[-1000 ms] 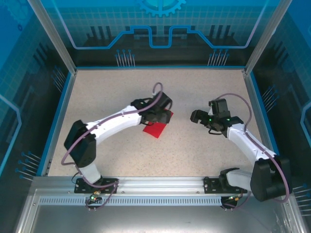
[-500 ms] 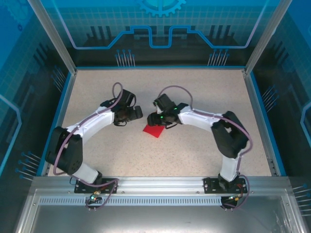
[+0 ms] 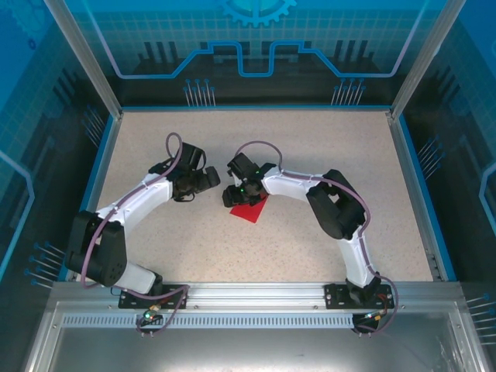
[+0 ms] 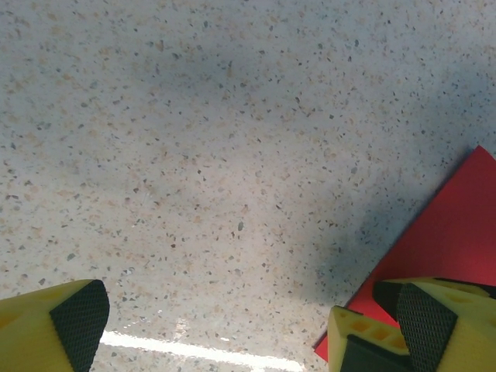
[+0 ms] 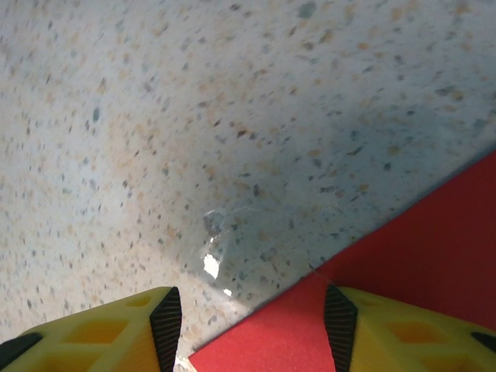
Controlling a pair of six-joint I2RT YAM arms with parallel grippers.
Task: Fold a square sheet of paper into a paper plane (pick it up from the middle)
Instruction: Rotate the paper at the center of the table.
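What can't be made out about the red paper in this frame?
- Top view: the right gripper covers part of the red paper, hiding its outline and folds.
- Left wrist view: paper cut off by the right edge and a finger.
- Right wrist view: paper runs off-frame; whether the finger touches it is unclear.

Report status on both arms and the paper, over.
Left fingers open, well above table, left of red paper. Right fingers apart, straddling the paper's edge, no grip. Nothing in the way.

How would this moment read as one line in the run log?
left gripper: open, near red paper | right gripper: open, straddling its edge | red paper: flat on table, unheld
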